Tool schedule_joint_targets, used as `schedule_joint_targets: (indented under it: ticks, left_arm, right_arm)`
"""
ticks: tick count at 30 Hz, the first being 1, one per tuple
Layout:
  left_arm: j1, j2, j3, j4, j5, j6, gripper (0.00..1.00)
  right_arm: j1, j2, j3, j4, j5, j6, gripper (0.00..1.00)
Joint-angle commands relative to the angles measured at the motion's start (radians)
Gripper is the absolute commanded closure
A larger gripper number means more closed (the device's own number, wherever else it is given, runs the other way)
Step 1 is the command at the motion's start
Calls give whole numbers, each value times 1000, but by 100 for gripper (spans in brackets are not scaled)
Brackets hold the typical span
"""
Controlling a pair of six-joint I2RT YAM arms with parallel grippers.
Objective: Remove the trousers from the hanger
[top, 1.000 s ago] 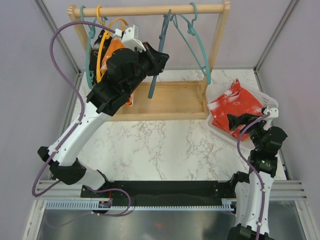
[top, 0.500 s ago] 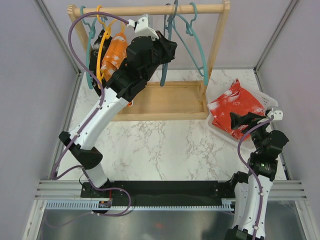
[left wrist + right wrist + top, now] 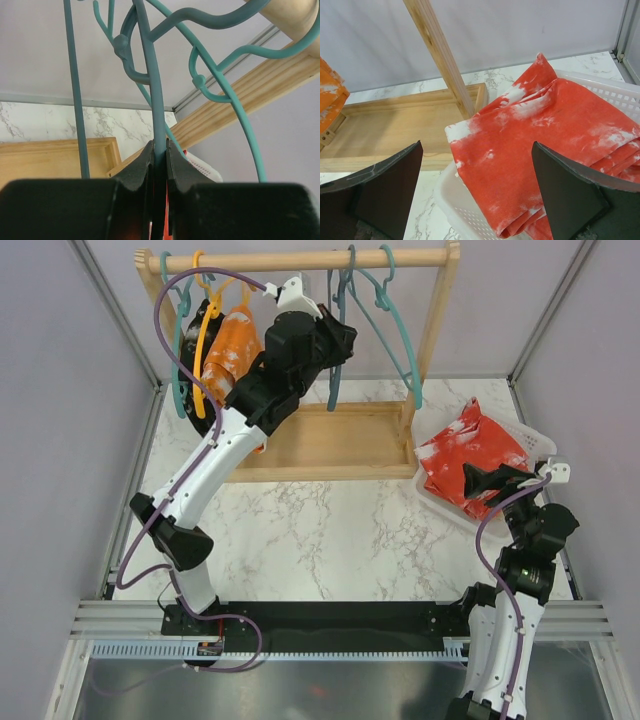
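Top view: wooden rack [image 3: 300, 260] sits at 12 o'clock on marble table [image 3: 330, 530]. L arm reaches up to the rail. L gripper [image 3: 159, 150] is clamped tight on the thin shaft of a dark-teal hanger [image 3: 150, 90]. Wrist cam shows fingers [image 3: 135, 172] pressed on both sides of the shaft w/ no gap. The hanger hook goes up toward the rail, near rail centre. A lighter teal hanger [image 3: 225, 21] hangs just beside it, on its 3 o'clock side. Orange trousers [image 3: 232, 350], white pattern, hang under the rail toward the 10 o'clock end, just beside L forearm. Black trousers [image 3: 203, 320] are directly behind them and mostly hidden, so can't tell how they hang. Red trousers [image 3: 545, 125], white flecks, lie crumpled in a white mesh basket [image 3: 455, 200] at 3 o'clock on the table, next to the rack's upright post [image 3: 440, 55]. R gripper [image 3: 476, 150] is held over the near edge of the basket w/ fingers spread wide and nothing between them. Red cloth is well below the fingers and no contact is seen. Rack base tray [image 3: 395, 125] is at 9 o'clock from the basket.
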Motion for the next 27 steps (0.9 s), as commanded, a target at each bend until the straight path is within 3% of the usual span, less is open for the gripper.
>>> schedule_joint_targets:
  ticks: [1, 4, 7, 10, 15, 20, 27]
  left_arm:
    - [6, 6, 29, 2, 33, -42, 84]
    - [6, -6, 23, 2, 62, -48, 69]
    - [6, -47, -8, 0, 92, -53, 47]
    - [5, -112, -53, 0, 114, -36, 34]
    - [5, -222, -118, -40, 157, 25, 24]
    - [8, -325, -91, -152, 191, 147, 18]
    - [49, -429, 18, -336, 56, 303, 14]
  right_arm:
    - [-7, -14, -10, 47, 8, 11, 2]
    - [-11, -19, -12, 48, 10, 13, 2]
    - [-14, -27, -12, 48, 10, 13, 2]
    - [-17, -37, -13, 48, 7, 14, 2]
    - [-20, -47, -15, 48, 7, 13, 2]
    - [-22, -51, -16, 48, 5, 8, 2]
    - [-25, -60, -19, 50, 2, 8, 2]
